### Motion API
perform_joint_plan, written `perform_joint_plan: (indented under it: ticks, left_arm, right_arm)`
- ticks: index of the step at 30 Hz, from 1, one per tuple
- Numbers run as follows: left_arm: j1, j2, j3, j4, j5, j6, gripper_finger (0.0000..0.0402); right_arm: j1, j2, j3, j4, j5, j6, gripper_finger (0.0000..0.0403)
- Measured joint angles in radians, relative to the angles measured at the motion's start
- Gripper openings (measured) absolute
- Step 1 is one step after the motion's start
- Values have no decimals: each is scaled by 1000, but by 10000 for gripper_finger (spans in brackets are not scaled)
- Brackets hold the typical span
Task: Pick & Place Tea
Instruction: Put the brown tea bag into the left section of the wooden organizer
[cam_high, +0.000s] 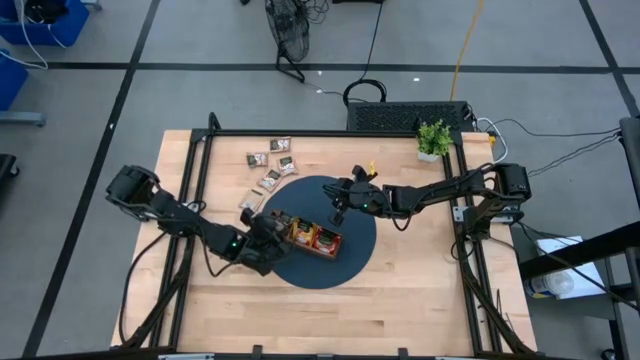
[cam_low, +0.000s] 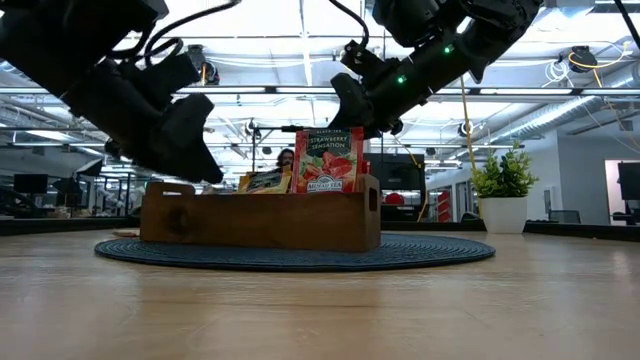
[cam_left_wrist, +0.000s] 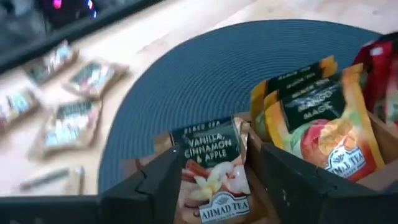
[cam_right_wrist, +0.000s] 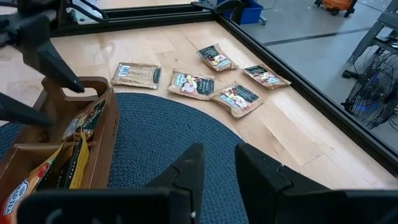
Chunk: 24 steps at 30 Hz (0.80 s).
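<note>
Tea sachets split two ways: some already stand in the tray (cam_high: 312, 240), five or so brown ones (cam_right_wrist: 191, 84) lie flat on the table (cam_high: 420, 290), well beyond your right pincer (cam_right_wrist: 217, 163) and off the round mat (cam_high: 355, 262).

Your left pincer (cam_left_wrist: 214, 180) sits right over the tray's end compartment, fingers (cam_left_wrist: 163, 180) parted, straddling a brown vanilla sachet (cam_left_wrist: 211, 168) that stands upright between them. No pad looks pressed on it, so you've likely just let go; the compartment walls are what keep it on edge now. Judgement only.

Orange mango sachets (cam_left_wrist: 323, 127) stand in the next compartment over from that pincer, a red one (cam_left_wrist: 380, 68) past those. Sorted by kind, so each flavour gets its own slot, and standing lets more fit.

Your right pincer hovers above the mat just beside the tray's far end, clear of the left arm. Fingers a narrow gap apart, nothing between them. It's parked there so it doesn't block the drop.

Watch the lift-out: fingers are close on both sides of the vanilla sachet and could drag it up or tip it.

Plant (cam_high: 433, 140) sits at a table corner, well away from both pincers, not involved.
</note>
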Motion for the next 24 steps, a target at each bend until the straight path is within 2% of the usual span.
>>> perform_joint_plan:
  ticks: [5, 8, 10, 13, 14, 16, 21, 22, 24]
  left_arm:
    - [0, -53, 17, -2, 21, 261, 225]
    - [14, -98, 38, -3, 84, 402, 225]
    - [43, -129, 52, -23, 201, 490, 225]
    - [105, -156, 75, -50, 487, 601, 218]
    - [120, -155, 80, -57, 561, 649, 208]
    - [134, -152, 87, -108, 632, 746, 173]
    - [158, -153, 153, -287, 637, 1004, 31]
    - [167, -152, 176, -330, 636, 1037, 16]
    - [189, -153, 222, -394, 636, 1075, 13]
  right_arm:
    - [0, 0, 0, -1, -2, 0, 77]
    - [2, 0, 0, -13, -2, 2, 77]
    - [5, 0, 0, -17, -2, 2, 77]
    - [7, 0, 0, -20, -3, -4, 77]
    - [6, 0, 0, -23, -3, -4, 77]
    - [6, 0, 0, -24, -3, -14, 77]
    - [10, 0, -2, -23, -2, -63, 77]
    - [11, 0, -7, -15, -3, -64, 77]
    - [13, -1, -27, 1, -3, -62, 77]
